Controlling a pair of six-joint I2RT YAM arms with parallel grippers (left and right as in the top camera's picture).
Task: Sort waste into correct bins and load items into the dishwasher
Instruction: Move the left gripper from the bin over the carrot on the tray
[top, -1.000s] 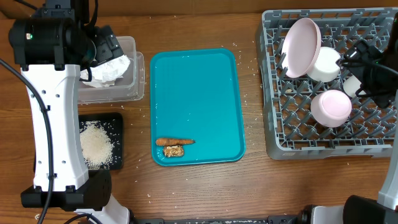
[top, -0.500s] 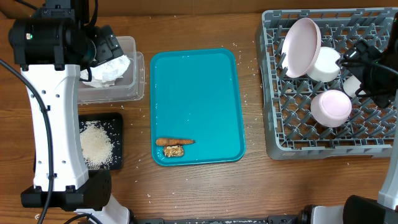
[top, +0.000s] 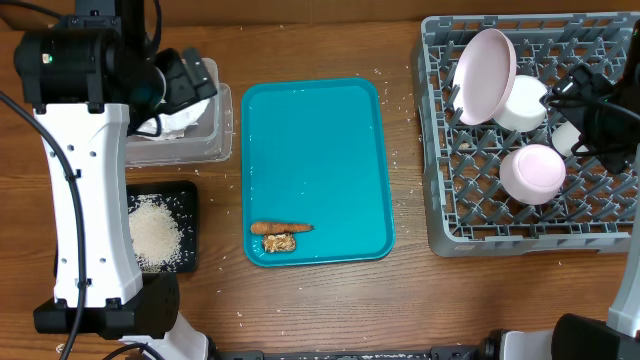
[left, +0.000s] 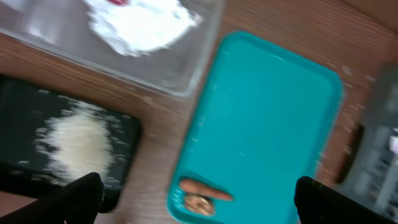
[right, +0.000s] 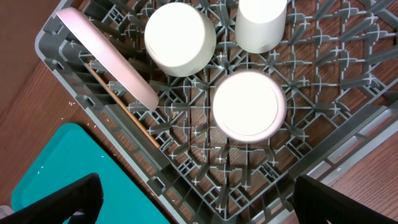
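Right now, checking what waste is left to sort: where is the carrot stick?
In the overhead view the carrot stick lies in the near-left corner of the teal tray, right beside the brown crumbly chunk.

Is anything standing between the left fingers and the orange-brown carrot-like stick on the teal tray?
Nothing visible blocks it. The left fingers hover open over the clear rectangular plastic tub, and the way across the teal plastic tray to the orange-brown carrot-like stick is free. A small brown crumbly chunk lies right beside the stick.
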